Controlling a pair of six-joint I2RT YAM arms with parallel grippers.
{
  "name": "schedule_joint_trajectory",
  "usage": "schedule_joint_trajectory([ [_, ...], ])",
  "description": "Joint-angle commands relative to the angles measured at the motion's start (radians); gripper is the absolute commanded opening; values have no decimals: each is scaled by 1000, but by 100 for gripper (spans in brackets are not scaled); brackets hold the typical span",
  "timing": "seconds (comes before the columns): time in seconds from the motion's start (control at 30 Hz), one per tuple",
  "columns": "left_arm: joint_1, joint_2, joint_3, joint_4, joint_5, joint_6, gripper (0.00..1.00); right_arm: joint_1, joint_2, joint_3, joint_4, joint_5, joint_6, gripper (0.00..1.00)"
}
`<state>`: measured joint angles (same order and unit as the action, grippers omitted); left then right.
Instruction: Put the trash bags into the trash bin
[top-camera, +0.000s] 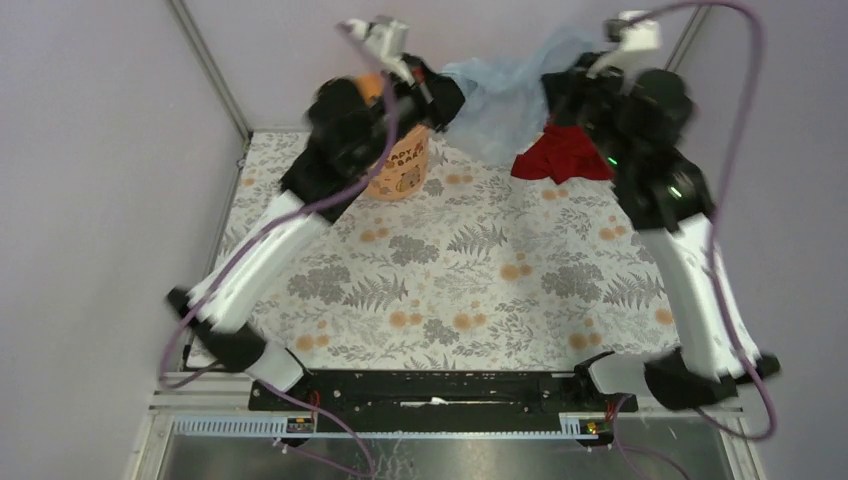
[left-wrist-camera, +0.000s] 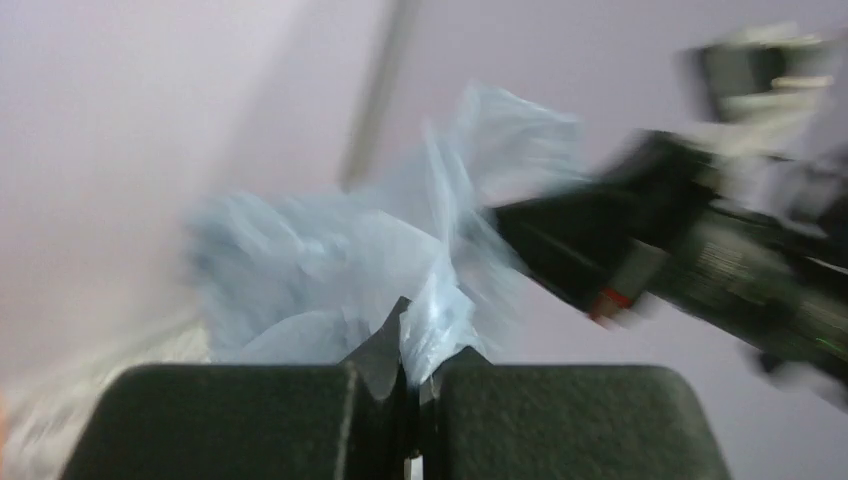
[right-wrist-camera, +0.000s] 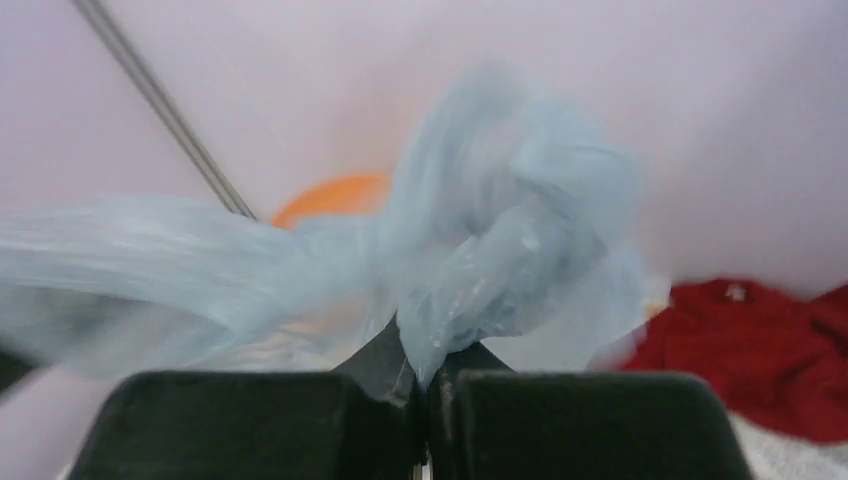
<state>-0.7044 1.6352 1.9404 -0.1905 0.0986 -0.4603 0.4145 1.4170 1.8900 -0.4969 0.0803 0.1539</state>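
Black jaws of the left gripper (left-wrist-camera: 415, 372) and right gripper (right-wrist-camera: 420, 362) are clamped on the pale blue bag (top-camera: 505, 108), which is stretched sideways in the air, up and right of the orange bin (top-camera: 405, 175); the left gripper is found nearer the bin

Up at the far end of the surface (top-camera: 450, 280), the trash bag (top-camera: 500, 100) hangs in the air between the two claws, with the left claw (top-camera: 442, 100) clamped on its left end and the right claw (top-camera: 553, 92) on its right. The trash bin (top-camera: 405, 170) stands on the surface at the far left, below the left arm. The cloth (top-camera: 560, 155) lies at the far right, just right of the bag's hanging part.
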Motion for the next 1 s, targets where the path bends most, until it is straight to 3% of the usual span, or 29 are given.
schedule_joint_trajectory([
  [0.0,-190,-354,-317,316,-69,253,0,8,-377,-255,250,-63,-50,0],
  [0.07,-183,-431,-596,338,-315,195,0,9,-478,-528,349,-64,-24,0],
  [0.13,-129,-415,-760,185,-418,3,0,9,-491,-745,339,-48,27,0],
  [0.2,-34,-336,-904,29,-291,-137,0,9,-422,-911,249,-59,96,0],
  [0.27,-7,-270,-1034,-50,-222,-223,0,10,-338,-1030,152,-119,140,0],
  [0.4,-22,-385,-1247,119,-133,-275,0,16,-416,-1200,228,-177,201,0],
  [0.5,0,-363,-1077,145,-104,-199,0,15,-392,-1028,218,-136,144,0],
  [0.63,22,-159,-460,-83,31,-54,0,16,-179,-521,16,-86,5,0],
  [0.7,11,-138,-252,-87,66,-25,0,17,-130,-314,-78,-58,-18,0],
  [0.73,3,-160,-215,-48,66,-22,0,17,-137,-264,-80,-55,-18,0],
  [0.8,-6,-231,-277,47,62,-37,0,17,-216,-275,-33,-66,12,0],
  [0.97,-4,-385,-582,78,-16,-79,0,17,-396,-627,85,-133,74,0],
])
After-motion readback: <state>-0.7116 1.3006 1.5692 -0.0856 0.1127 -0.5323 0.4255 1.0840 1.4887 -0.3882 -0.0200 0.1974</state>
